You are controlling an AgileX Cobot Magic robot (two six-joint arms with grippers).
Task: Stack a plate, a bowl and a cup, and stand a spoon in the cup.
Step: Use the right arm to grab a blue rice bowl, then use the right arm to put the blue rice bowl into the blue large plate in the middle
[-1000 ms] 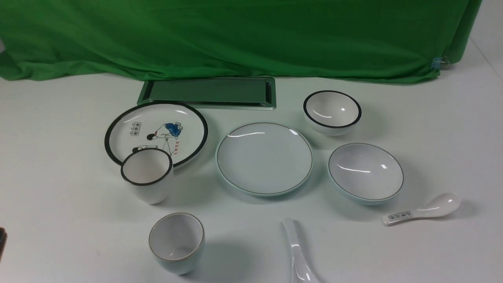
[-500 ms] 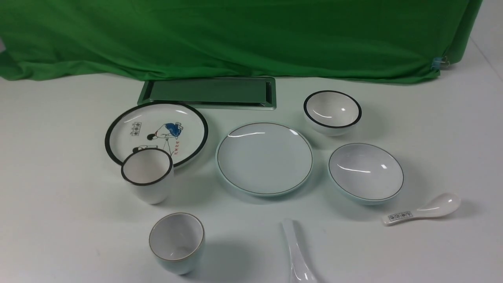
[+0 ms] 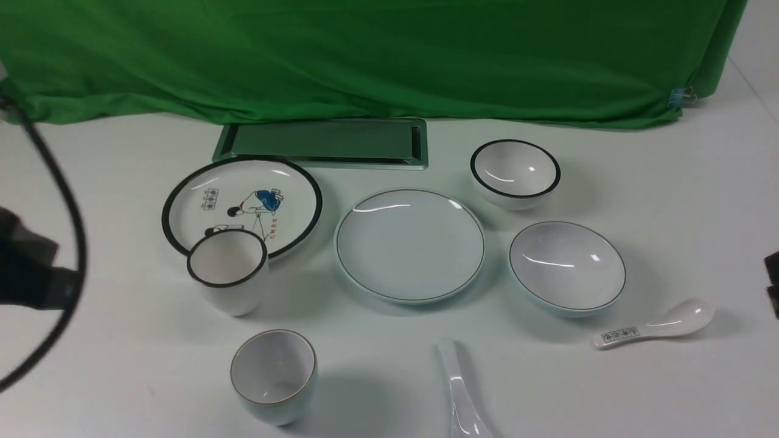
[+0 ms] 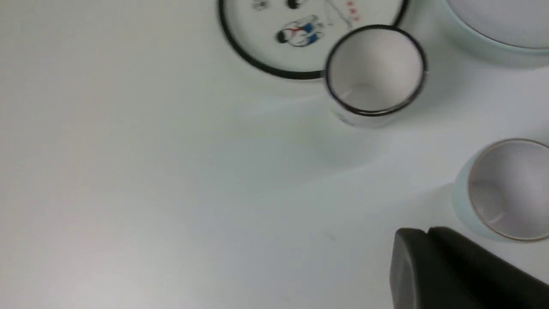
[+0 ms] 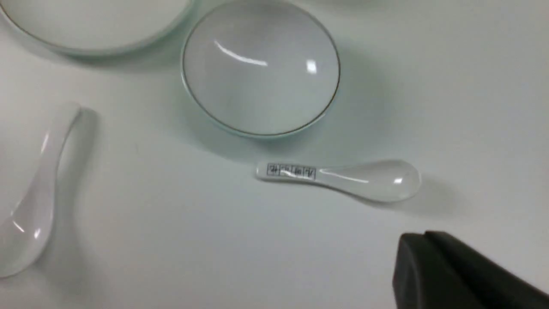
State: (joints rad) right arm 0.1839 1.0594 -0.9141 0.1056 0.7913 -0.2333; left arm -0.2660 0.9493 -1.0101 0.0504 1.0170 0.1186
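Note:
The plain plate (image 3: 409, 244) lies mid-table. The wide shallow bowl (image 3: 566, 265) sits to its right and shows in the right wrist view (image 5: 260, 68). The small cup (image 3: 273, 374) with the brownish rim stands upright at the front left, also in the left wrist view (image 4: 506, 189). The plain spoon (image 3: 461, 395) lies at the front edge, partly cut off, and shows in the right wrist view (image 5: 34, 201). My left gripper (image 4: 426, 231) is shut and empty, above bare table left of the cup. My right gripper (image 5: 424, 235) is shut and empty, near the printed spoon.
A cartoon plate (image 3: 241, 204), a black-rimmed cup (image 3: 228, 271), a black-rimmed bowl (image 3: 515, 173) and a printed spoon (image 3: 654, 325) share the table. A metal hatch (image 3: 322, 143) and a green cloth (image 3: 365, 55) are at the back. My left arm (image 3: 27, 274) and its cable are at the left edge.
My left arm and its cable have come into the front view at the left edge, and my right gripper now shows at the right edge. The tableware has not moved.

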